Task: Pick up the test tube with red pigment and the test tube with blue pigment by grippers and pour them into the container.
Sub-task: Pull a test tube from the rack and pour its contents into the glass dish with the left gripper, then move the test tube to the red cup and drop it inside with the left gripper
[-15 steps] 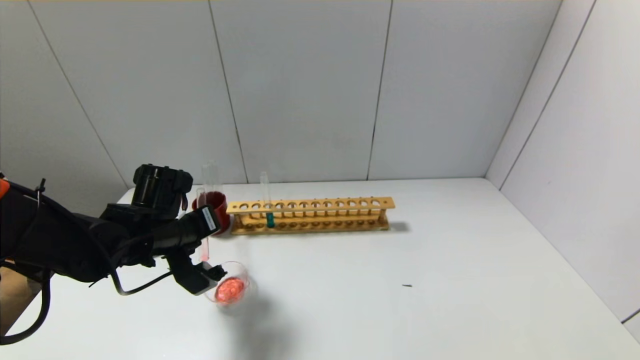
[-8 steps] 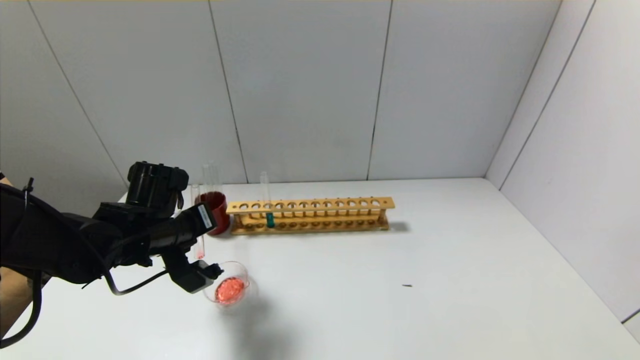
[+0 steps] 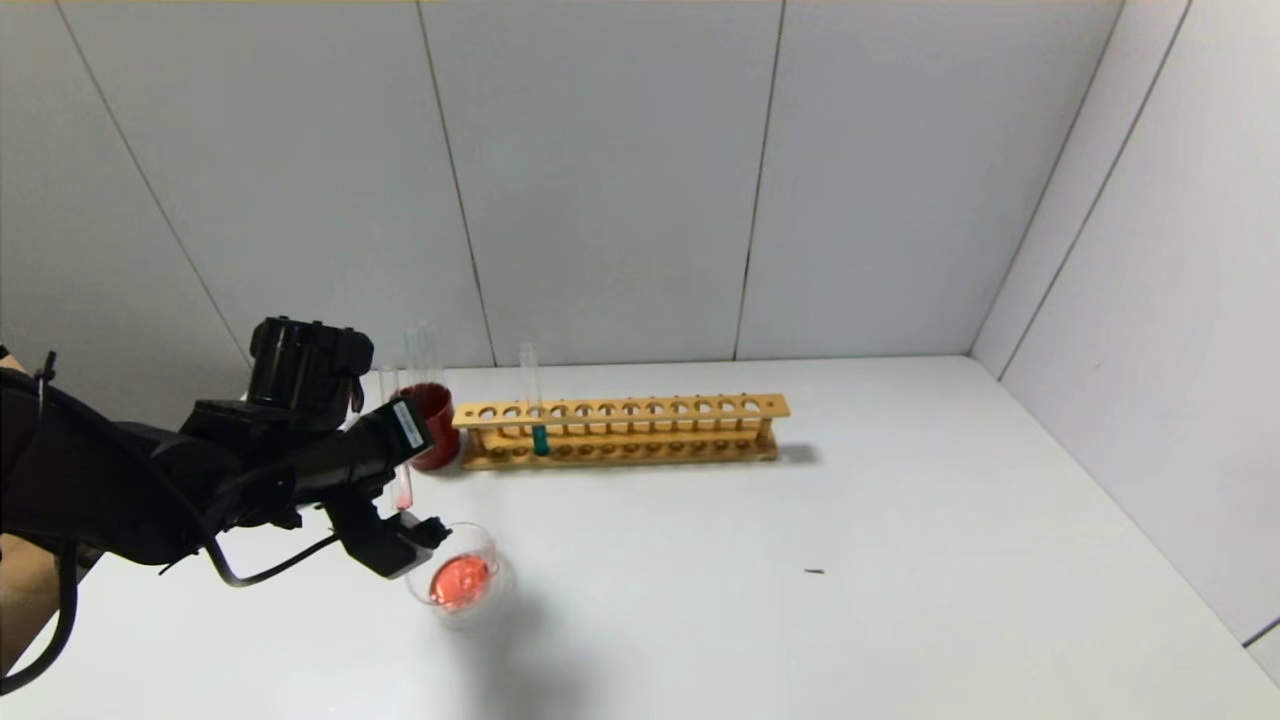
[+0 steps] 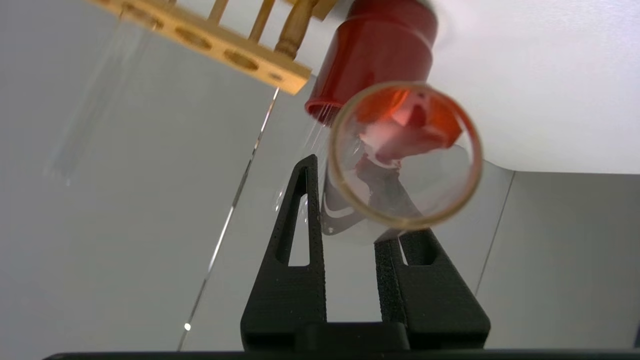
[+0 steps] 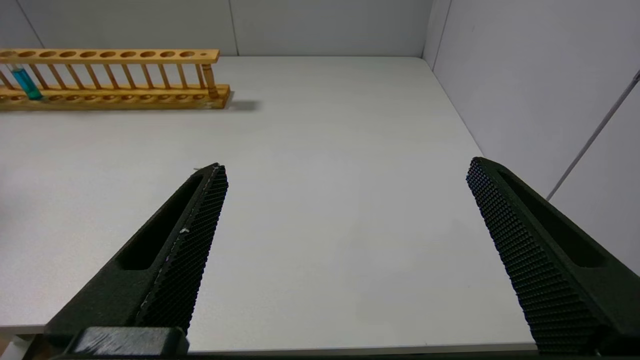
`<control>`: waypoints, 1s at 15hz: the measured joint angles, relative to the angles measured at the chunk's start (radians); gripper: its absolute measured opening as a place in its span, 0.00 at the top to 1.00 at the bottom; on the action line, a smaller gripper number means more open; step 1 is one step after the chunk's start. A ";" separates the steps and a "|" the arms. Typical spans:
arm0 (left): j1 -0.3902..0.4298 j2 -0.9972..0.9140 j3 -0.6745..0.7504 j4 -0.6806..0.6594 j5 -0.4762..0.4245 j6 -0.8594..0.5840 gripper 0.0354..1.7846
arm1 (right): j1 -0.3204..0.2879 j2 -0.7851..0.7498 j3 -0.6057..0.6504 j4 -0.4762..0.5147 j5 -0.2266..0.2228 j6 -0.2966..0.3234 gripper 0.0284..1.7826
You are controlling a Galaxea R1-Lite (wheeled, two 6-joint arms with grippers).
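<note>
- Fingers, head view: left gripper [image 3: 400, 500] clamped on the test tube with red pigment [image 3: 402, 478], held near upright just above and beside the container [image 3: 460, 575]; a thin red trace remains low in the tube, so the pour is judged done or nearly so.
- Container: clear glass dish on the white table [image 3: 800, 560], holding orange-red liquid.
- Test tube with blue pigment [image 3: 535, 410]: upright in the wooden rack [image 3: 620, 430], near its left end, untouched; judged the next item to fetch.
- Red cup [image 3: 428, 415]: just beside the rack's left end, behind the held tube.
- Left wrist view: black fingers [image 4: 300, 235] closed on the tube, its open mouth facing the camera, red film inside; red cup and rack end beyond.
- Right wrist view: right gripper [image 5: 345, 210] spread wide, empty, hovering over bare table well apart from the rack; blue tube visible at the rack's far end. Parked, judged ready for its turn.
</note>
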 joint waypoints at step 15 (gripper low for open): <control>0.011 -0.281 0.014 0.055 -0.097 -1.704 0.83 | 0.000 0.000 0.000 0.000 0.000 0.000 0.02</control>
